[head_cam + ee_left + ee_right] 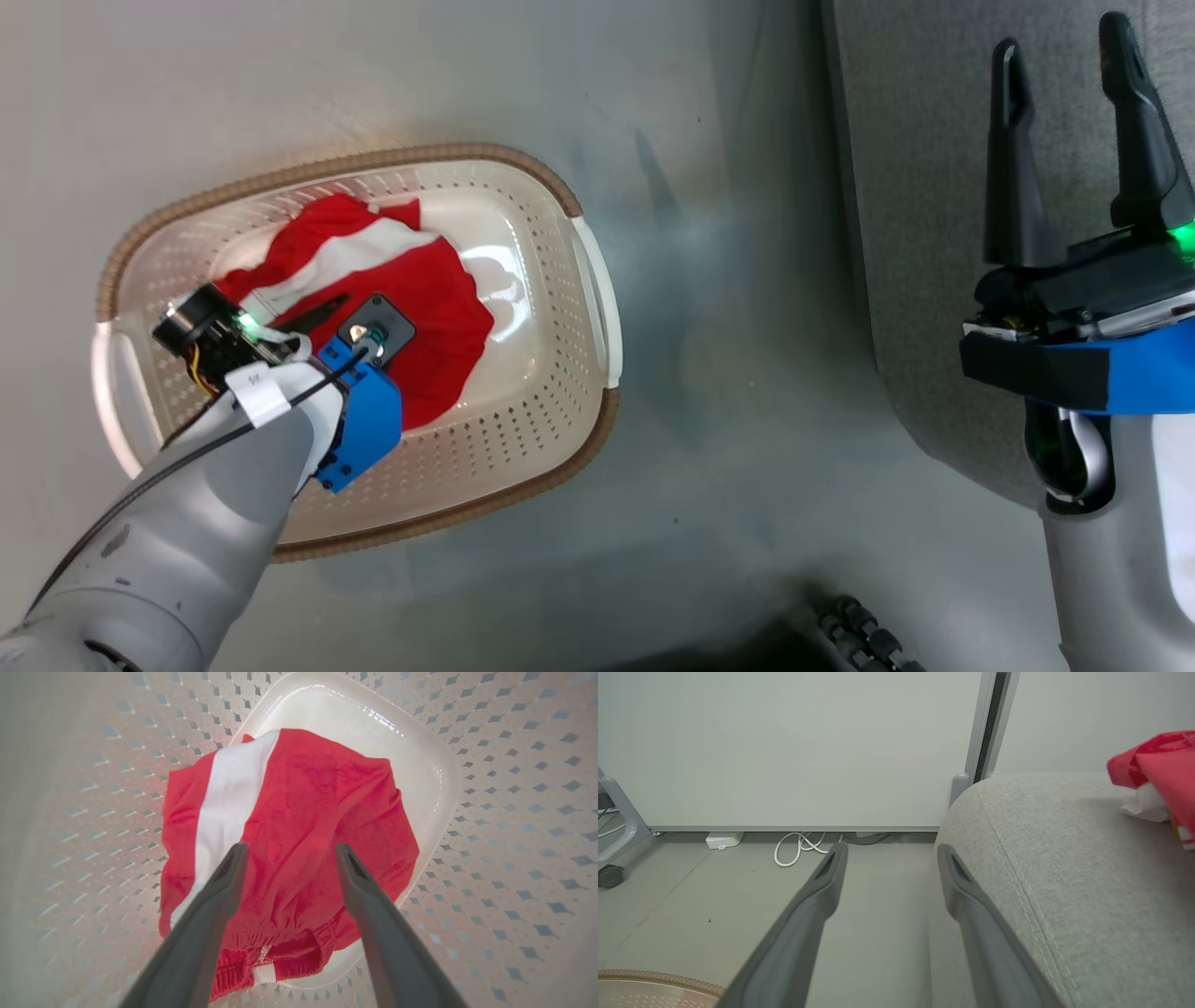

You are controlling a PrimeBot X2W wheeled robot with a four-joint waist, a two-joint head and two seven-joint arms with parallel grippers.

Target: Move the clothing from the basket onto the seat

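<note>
No readable text anywhere; white tag (259, 392) on left forearm (187, 523) bears tiny marks, illegible.

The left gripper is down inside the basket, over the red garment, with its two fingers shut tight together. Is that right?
Not quite. The left gripper is down inside the basket, over the red garment, but its two fingers stand wide apart, open. The left wrist view shows this.

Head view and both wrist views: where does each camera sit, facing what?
Head: on the head, facing down at basket and red garment; left forearm, right gripper show.
Left wrist: faces down into the basket; open left gripper over the garment.
Right wrist: faces the wall past the seat; open right gripper.
Shared: head and left wrist show that garment.
</note>
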